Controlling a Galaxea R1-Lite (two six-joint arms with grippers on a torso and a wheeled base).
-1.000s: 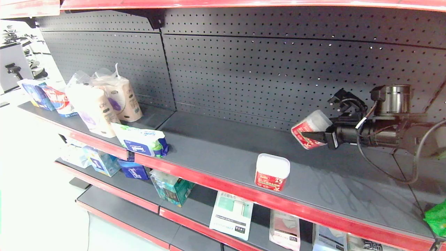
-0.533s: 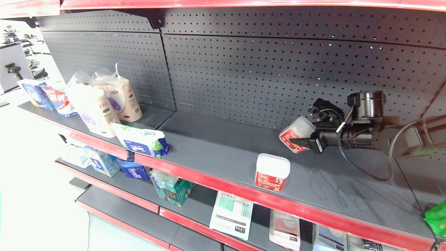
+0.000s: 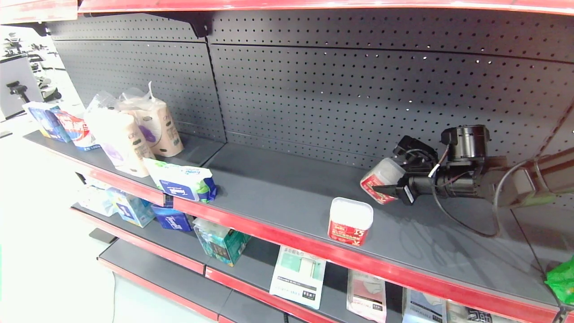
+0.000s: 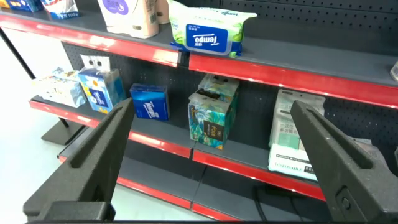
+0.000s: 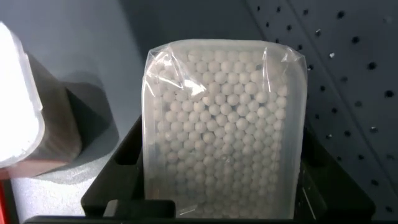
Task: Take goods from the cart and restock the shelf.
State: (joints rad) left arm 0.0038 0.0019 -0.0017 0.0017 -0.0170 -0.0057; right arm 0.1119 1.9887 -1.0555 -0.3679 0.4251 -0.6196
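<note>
My right gripper (image 3: 391,188) is shut on a clear tub of white beads with a red label (image 3: 379,176), held tilted just above the grey shelf board (image 3: 287,188), behind and to the right of a matching tub (image 3: 350,221) that stands upright near the shelf's red front edge. In the right wrist view the held tub (image 5: 224,130) lies between the black fingers (image 5: 124,155), and the standing tub (image 5: 18,99) is beside it. My left gripper (image 4: 214,149) is open, below the shelf, facing the lower shelves.
Rolled paper packs (image 3: 130,130) and a wipes pack (image 3: 181,179) sit on the left part of the shelf. Boxes and packets (image 3: 298,276) stand on the shelf below. A perforated back panel (image 3: 358,89) closes the rear. A green bag (image 3: 560,280) is at the far right.
My right arm has carried the held tub leftward and down, closer to the shelf board and to the standing tub. Nothing else moved.
</note>
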